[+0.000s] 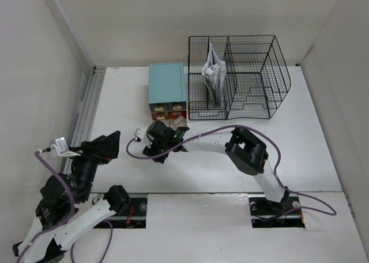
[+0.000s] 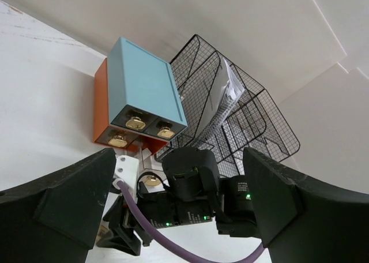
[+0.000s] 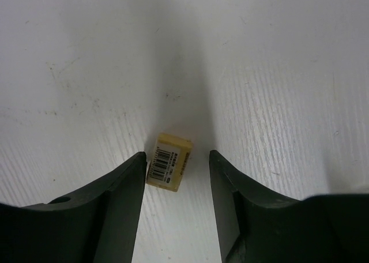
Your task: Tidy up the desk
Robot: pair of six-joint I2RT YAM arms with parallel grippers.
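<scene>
My right gripper [image 3: 177, 155] hung open astride a small yellow barcode-labelled block [image 3: 169, 162] lying on the large flat white desk [image 1: 300, 150], near the teal-topped drawer box [image 1: 167, 83] and black wire-mesh rack [image 1: 253, 78]. My left gripper [image 2: 179, 154] gaped empty.

A small drawer box [image 1: 167, 83] with a teal top, orange sides and brass knobs stands just beside a black wire-mesh rack [image 1: 256, 72]. Folded white papers [image 1: 211, 72] stand upright in the rack's left compartment. A small yellow eraser [image 3: 169, 162] with a barcode label lies flat.
</scene>
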